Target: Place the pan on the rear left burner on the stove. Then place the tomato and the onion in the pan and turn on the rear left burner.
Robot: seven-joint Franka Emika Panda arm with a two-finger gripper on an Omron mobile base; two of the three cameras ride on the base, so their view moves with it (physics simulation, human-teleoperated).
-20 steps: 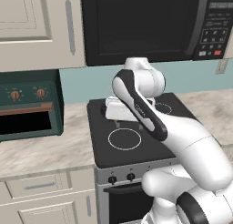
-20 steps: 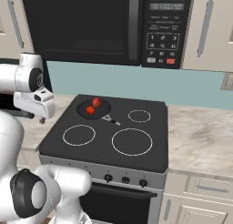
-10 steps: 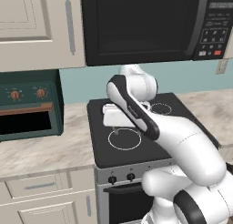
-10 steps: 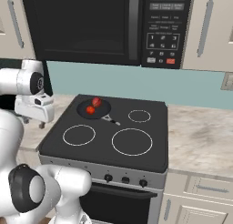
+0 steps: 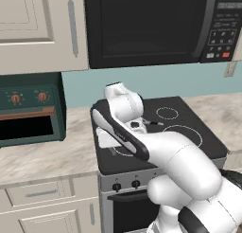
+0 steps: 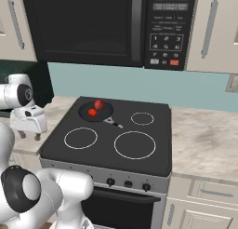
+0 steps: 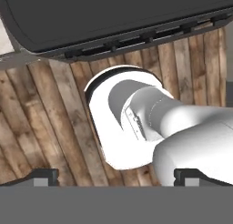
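Currently we see the pan (image 6: 95, 111) at upper left of the stove (image 6: 153, 153), holding two red items. Our gripper (image 6: 30, 134) hangs at the frame's left edge, jaws fully apart, gripping nothing.

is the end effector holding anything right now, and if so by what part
Nothing is held. The end effector hangs open off the left edge of the black glass stove, while the small black frying pan sits apart on its rear left ring.
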